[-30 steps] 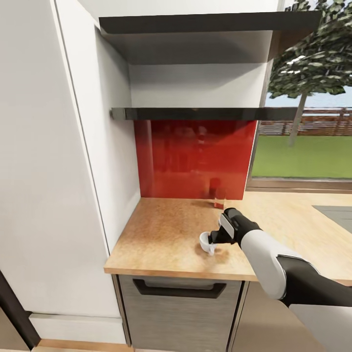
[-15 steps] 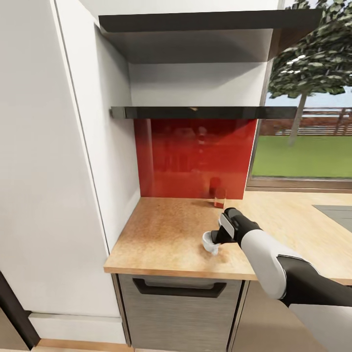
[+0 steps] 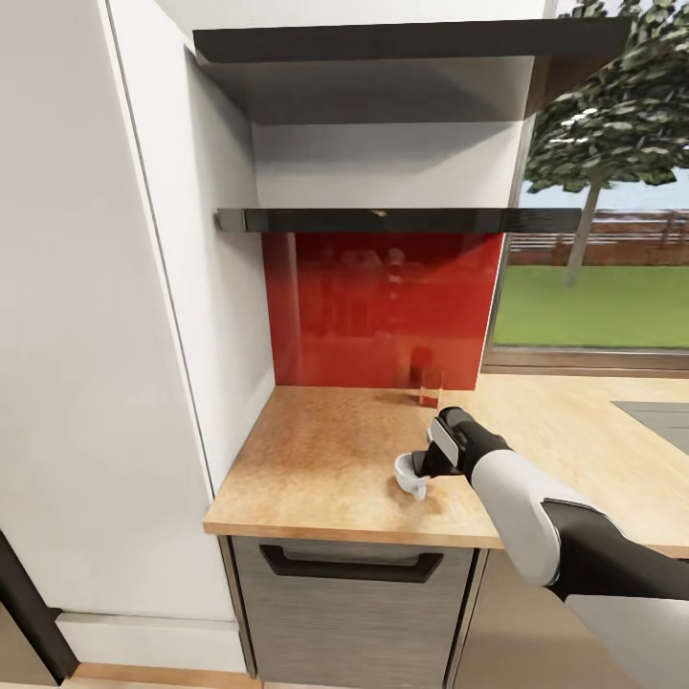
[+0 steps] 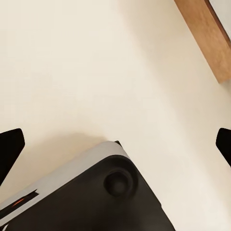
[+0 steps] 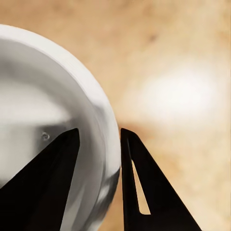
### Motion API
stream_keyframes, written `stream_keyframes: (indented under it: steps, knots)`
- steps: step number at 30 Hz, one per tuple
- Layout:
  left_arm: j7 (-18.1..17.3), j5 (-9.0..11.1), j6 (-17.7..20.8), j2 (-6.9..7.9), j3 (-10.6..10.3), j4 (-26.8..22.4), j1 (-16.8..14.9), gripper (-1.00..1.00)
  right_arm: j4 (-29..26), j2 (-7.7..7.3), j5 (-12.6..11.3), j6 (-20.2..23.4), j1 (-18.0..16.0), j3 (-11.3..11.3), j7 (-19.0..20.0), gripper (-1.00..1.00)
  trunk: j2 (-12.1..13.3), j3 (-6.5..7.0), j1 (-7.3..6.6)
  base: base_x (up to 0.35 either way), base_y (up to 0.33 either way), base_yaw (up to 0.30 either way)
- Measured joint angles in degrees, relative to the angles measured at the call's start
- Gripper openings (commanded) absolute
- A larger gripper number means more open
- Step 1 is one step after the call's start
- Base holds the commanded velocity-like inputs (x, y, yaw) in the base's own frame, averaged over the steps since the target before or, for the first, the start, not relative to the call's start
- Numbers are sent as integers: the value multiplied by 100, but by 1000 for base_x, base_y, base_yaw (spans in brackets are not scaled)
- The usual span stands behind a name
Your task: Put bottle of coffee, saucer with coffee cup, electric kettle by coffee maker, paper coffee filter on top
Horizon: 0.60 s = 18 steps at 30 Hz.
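We have the coffee cup [image 3: 410, 473] pinched by its rim in the right gripper [image 3: 421, 469], low over the kitchen countertop [image 3: 325, 459] near its front edge; whether it rests on the wood or hangs just above it we cannot tell. In the right wrist view one finger sits inside the cup [image 5: 53, 130] and the other outside, the jaws nearly closed across the thin wall. We judge the cup light, rigid and glossy, so likely slippery and breakable; a rim pinch like this can let it swing or slide out, and the handle, which we cannot make out, offers little more. Around it, at about twelve o'clock from the cup, a small clear glass [image 3: 430, 388] stands against the red backsplash [image 3: 383, 306], well apart. The kitchen shelf [image 3: 392, 221] runs overhead, beyond the glass. Nothing crowds the cup. The left gripper's [image 4: 115, 144] dark fingertips sit wide apart at the frame edges over pale floor, holding nothing.
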Motion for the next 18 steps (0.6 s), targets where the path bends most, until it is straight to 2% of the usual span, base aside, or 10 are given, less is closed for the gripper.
stream_keyframes:
  steps: [14,18]
  knots:
    - [1,0,0,6,-1,0,0,100,0,5,42,-32,1,11,-7,-100,0,0,0,0,0,0]
    - [1,-3,0,8,-1,-1,0,100,1,13,86,-29,1,24,-4,-100,159,71,-87,0,0,0]
